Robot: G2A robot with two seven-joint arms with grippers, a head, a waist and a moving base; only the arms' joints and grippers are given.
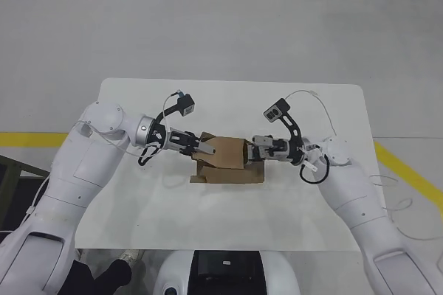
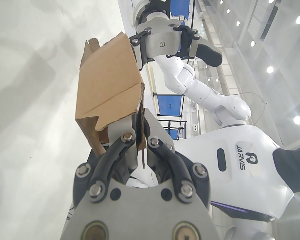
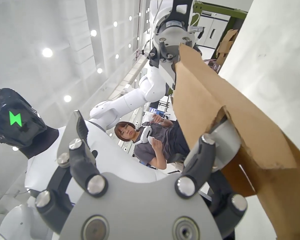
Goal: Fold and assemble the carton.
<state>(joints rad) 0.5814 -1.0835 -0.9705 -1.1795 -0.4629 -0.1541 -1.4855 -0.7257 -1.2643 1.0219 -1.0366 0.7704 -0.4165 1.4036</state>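
Observation:
A brown cardboard carton (image 1: pixel 225 158), partly erected, is held up in the air over mid-table, between both arms. My left gripper (image 1: pixel 190 142) is at its left end. In the left wrist view that gripper (image 2: pixel 139 126) is shut on the edge of a carton flap (image 2: pixel 107 86). My right gripper (image 1: pixel 252 150) is at the carton's right end. In the right wrist view it (image 3: pixel 150 122) stands open: one finger (image 3: pixel 222 138) is tucked under a carton flap (image 3: pixel 205 101), while the other finger (image 3: pixel 75 128) is free in the air. The far side of the carton is hidden.
The white table (image 1: pixel 133 206) has bare room in front of, behind and beside the carton. Its front edge runs close to the robot. A yellow floor line (image 1: pixel 413 177) lies off the table to the right.

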